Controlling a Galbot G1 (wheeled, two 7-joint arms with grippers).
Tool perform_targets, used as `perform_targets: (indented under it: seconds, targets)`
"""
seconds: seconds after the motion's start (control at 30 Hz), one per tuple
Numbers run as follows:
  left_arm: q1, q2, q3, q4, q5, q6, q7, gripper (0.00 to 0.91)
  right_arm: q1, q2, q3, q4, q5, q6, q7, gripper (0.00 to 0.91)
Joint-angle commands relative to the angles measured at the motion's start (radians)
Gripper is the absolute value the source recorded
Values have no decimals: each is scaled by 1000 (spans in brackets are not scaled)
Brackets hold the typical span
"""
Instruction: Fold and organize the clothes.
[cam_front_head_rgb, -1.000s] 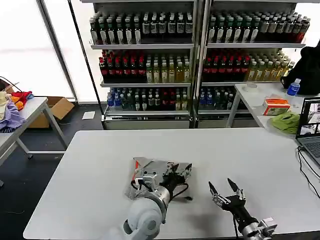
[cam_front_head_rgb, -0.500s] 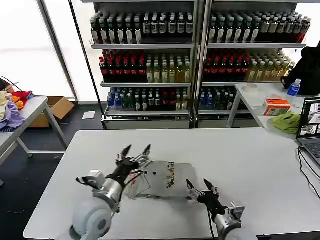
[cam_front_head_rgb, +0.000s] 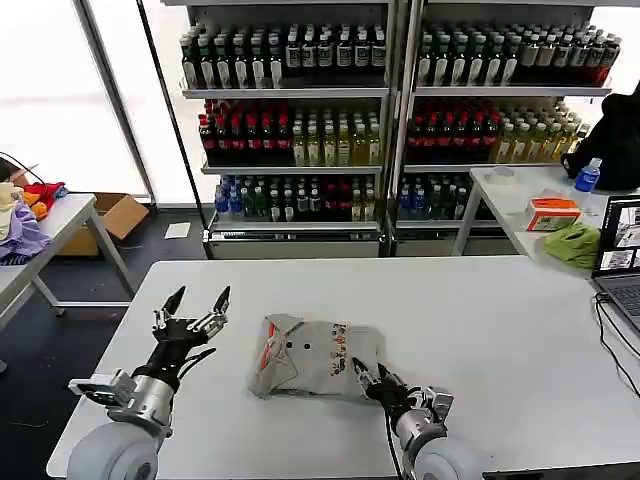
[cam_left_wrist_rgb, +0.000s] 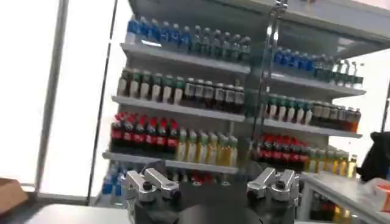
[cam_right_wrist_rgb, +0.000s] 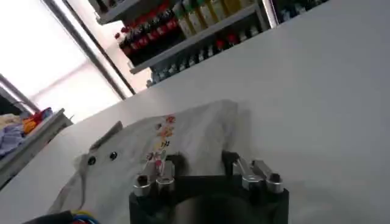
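Note:
The clothes are one light grey T-shirt (cam_front_head_rgb: 312, 352), lying folded in a rough rectangle on the white table (cam_front_head_rgb: 480, 310), its small multicoloured print (cam_front_head_rgb: 341, 361) facing up and an orange-red label at its left end. In the right wrist view the T-shirt (cam_right_wrist_rgb: 183, 137) spreads out just beyond the fingers. My right gripper (cam_front_head_rgb: 366, 374) is open, low at the shirt's near right edge, its fingertips (cam_right_wrist_rgb: 175, 162) resting on the cloth. My left gripper (cam_front_head_rgb: 196, 304) is open and raised, left of the shirt and apart from it; in its wrist view the left gripper (cam_left_wrist_rgb: 207, 185) faces the shelves.
Shelves of bottles (cam_front_head_rgb: 300, 120) stand behind the table. A side table at the right holds a lime-green cloth (cam_front_head_rgb: 572, 243), an orange box (cam_front_head_rgb: 552, 211) and a bottle; a laptop (cam_front_head_rgb: 620, 255) sits at the right edge. A table with garments (cam_front_head_rgb: 22, 225) stands at the left.
My left gripper has left the shirt and swung out to the left, rising. My right gripper has moved left up to the shirt's near right edge. The shirt lies folded flatter.

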Motion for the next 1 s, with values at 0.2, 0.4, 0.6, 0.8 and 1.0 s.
perform_targets:
  seconds: [0.2,0.4,0.6,0.8,1.0]
  targets:
    - [78,-12,-85,-32,-27,-5,19,907,4,-69,85,25,29,-59,-30,0]
    - [64,-21,-62,-31,-36,0,11,907,2,-186,152,23,-149,-152,-132,0]
    - [59,-27,-49,-28,-41,7,7,907,-1,-237,186,-2,-227,-196,-171,907]
    - [63,-29,-52,-33,-43,9,6,907,-64,-216,245,87,-240,-169,-134,907]
    - [72,-29,-59,-49,-64,12,3,907,-93,-195,277,148,-308,-74,-98,907]
